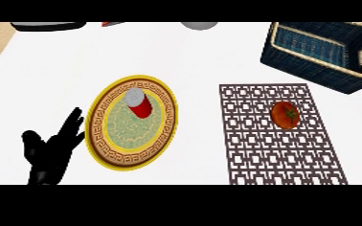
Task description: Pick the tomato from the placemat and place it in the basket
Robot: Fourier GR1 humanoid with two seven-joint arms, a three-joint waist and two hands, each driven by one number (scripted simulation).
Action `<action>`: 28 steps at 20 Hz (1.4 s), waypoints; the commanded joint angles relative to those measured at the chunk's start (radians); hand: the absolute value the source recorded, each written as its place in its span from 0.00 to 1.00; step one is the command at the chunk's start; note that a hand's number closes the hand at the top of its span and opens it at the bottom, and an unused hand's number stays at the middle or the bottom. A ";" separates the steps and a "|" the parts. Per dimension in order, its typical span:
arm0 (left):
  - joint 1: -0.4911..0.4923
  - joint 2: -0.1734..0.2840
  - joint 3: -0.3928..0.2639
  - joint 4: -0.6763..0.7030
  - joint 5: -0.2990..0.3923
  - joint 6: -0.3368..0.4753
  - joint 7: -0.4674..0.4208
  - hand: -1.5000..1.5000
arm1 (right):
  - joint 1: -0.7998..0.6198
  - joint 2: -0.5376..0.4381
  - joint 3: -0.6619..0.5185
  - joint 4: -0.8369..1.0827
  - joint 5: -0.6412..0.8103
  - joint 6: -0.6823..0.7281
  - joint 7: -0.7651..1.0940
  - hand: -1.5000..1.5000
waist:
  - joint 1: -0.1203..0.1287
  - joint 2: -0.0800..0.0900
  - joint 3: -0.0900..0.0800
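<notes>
At the counter's left edge, the robot's left hand (48,151) rests open, its black fingers spread and pointing up, holding nothing and touching nothing; it appears parked out of the way rather than at work. Just beside it lies a round plate (106,151) with a glossy yellow rim, a brown key-pattern band and a pale green patterned centre; a red can (138,104) with a grey lid stands upright on its upper part, a bystander to the job. Further right, a flat brown placemat (247,148) of openwork lattice carries the tomato (286,114), a small orange-red globe with a green stalk, sitting on the mat's upper right part, untouched. Above and to the right stands the basket (297,57), dark blue woven wicker with a paler rim, boxy and open-topped, near the mat but apart from it. The right hand is out of view, so the pick seems not yet begun.
</notes>
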 commanded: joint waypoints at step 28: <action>-0.029 -0.012 -0.029 0.089 -0.055 -0.018 0.117 0.50 | 0.244 -0.346 -0.082 0.211 0.245 0.078 -0.379 0.00 | 0.047 0.020 -0.012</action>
